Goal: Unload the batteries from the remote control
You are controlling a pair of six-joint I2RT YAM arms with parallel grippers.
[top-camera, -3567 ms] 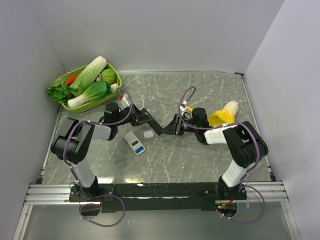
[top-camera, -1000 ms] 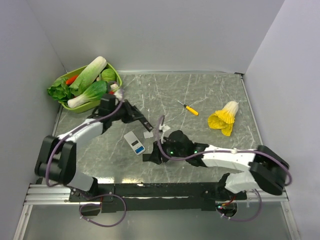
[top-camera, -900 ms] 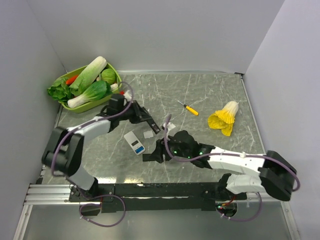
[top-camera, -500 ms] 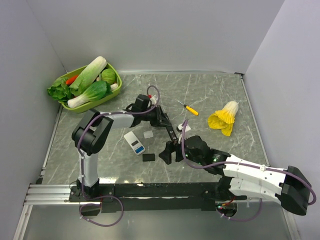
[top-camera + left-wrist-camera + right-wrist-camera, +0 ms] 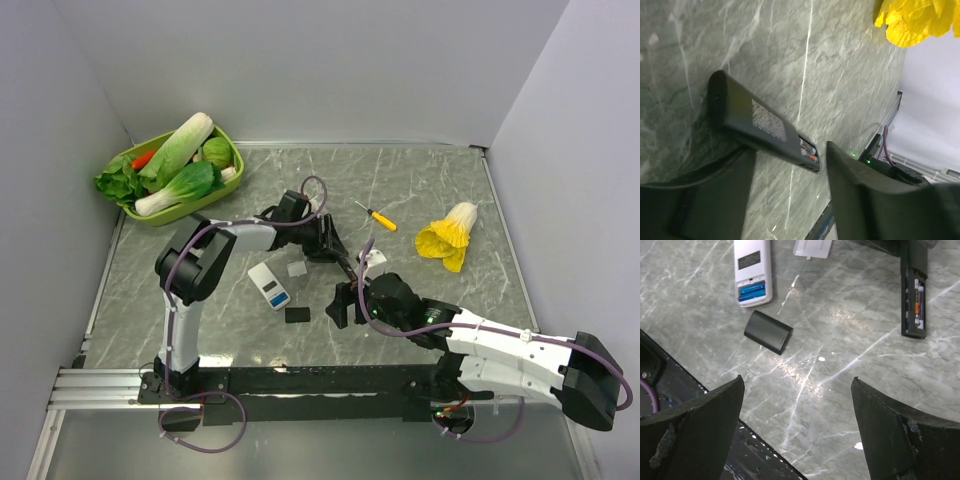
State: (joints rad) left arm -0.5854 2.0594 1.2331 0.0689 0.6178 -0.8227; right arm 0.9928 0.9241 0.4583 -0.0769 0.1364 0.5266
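Note:
A black remote [image 5: 757, 122] lies back up on the marble, its compartment uncovered with two batteries [image 5: 807, 149] showing orange ends. My left gripper [image 5: 790, 150] is open, its fingers either side of the remote's open end with gaps. The right wrist view shows the same remote [image 5: 914, 285] and its batteries [image 5: 918, 302]. A white remote [image 5: 753, 265] holds blue batteries [image 5: 751, 292]. My right gripper [image 5: 797, 385] stands wide open above bare table, holding nothing. From above, the left gripper [image 5: 333, 250] and right gripper [image 5: 342, 303] are close together.
A black cover plate [image 5: 768, 338] lies loose near the white remote, and a white cover plate [image 5: 812, 247] beyond it. A screwdriver [image 5: 378, 217] and yellow leafy vegetable [image 5: 448, 236] sit to the right; a green basket [image 5: 226, 138] of vegetables at back left.
My left arm carried the black remote rightward, then opened its jaws off it. My right gripper opened, left the black cover plate on the table and drew away to the right.

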